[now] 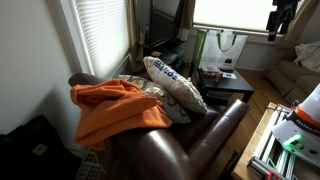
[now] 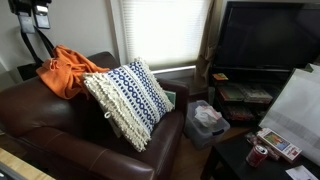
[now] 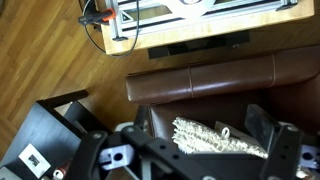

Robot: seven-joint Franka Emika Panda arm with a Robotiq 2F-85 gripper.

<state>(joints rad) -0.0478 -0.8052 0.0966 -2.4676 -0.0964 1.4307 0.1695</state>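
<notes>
In the wrist view, starting at the left, one of the fingers (image 3: 92, 150) stands at about 8 o'clock of the frame. The patterned pillow (image 3: 215, 140) lies in the gap, and the other finger stands at about 4 o'clock. The fingers are released, spread wide, and hold nothing.

The pillow's long axis runs roughly from 10 to 4 o'clock, close to the line from finger to finger. The spread therefore spans the pillow's length rather than its thickness. The pillow rests on the brown leather armchair (image 3: 200, 80), a padded edge of which shows as a band at 12 o'clock of the pillow.

In both exterior views the arm (image 1: 283, 15) (image 2: 35, 15) hangs high, well apart from the pillow (image 1: 175, 85) (image 2: 128, 100), which leans propped up on the seat. An orange blanket (image 1: 115, 110) (image 2: 68, 68) is draped over the chair, at about 9 to 10 o'clock of the pillow and close beside it.
</notes>
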